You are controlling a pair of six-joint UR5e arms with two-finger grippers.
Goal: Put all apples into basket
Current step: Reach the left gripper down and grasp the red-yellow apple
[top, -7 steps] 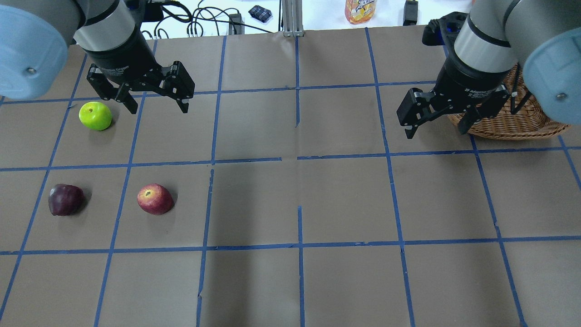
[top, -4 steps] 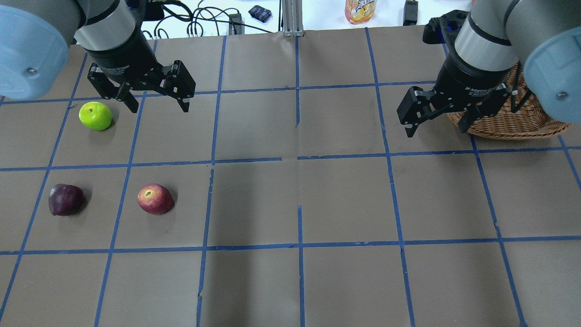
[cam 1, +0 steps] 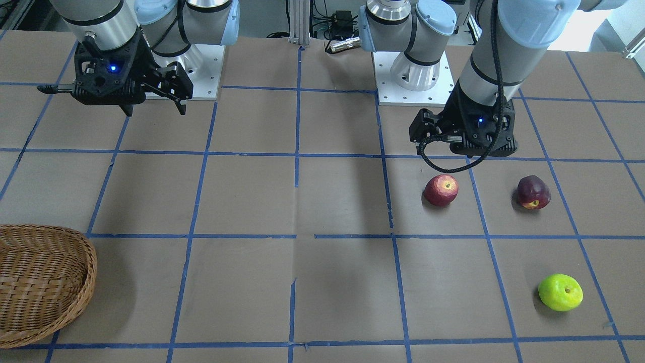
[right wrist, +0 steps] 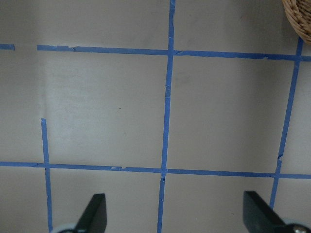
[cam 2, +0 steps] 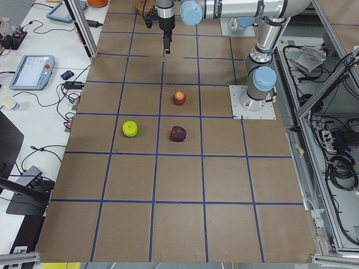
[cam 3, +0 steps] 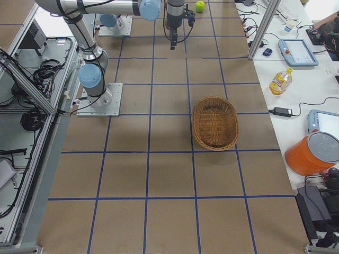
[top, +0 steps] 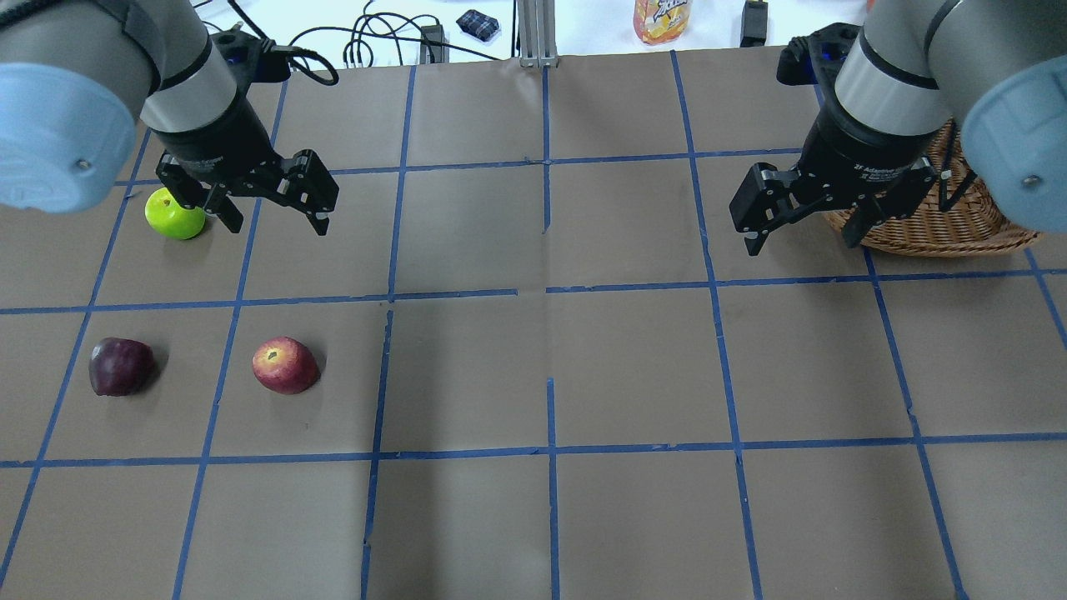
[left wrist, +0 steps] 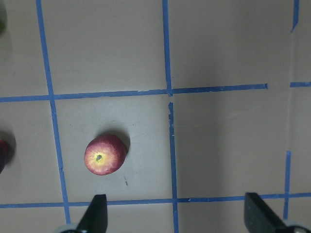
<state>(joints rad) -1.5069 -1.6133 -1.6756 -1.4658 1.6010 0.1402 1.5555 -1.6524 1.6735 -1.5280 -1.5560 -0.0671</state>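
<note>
Off on the robot's right side of the table [top: 633, 367], the basket [cam 3: 214, 124] sits flat with its open mouth up. Its long axis runs along the table's length, from the robot's right toward its left, as my right-end camera shows. All three apples lie on the paper on the robot's left side, well apart from the basket and from one another. The red apple [top: 285, 365] rests with its yellow stem dimple turned upward, leaning a little toward the far edge. From the left wrist camera I look almost straight down into that dimple. The maroon apple [cam 1: 533, 192] lies one grid square further to the robot's left, in the same row, and its yellow patch sits low on the side facing the front camera. The green apple [cam 1: 560, 292] lies in the next row away from the robot, dimple up. From overhead it is partly covered by a finger of the left gripper [top: 275, 225]. That gripper hangs above the table with its fingers spread wide and nothing between them. In its wrist view the red apple lies ahead of the fingertips and off toward one finger, clear of both. The right gripper [top: 800, 240] hovers well away from the basket, on the side toward the table's middle. It too is spread wide and empty, over bare paper and blue tape lines [right wrist: 167, 109].
</note>
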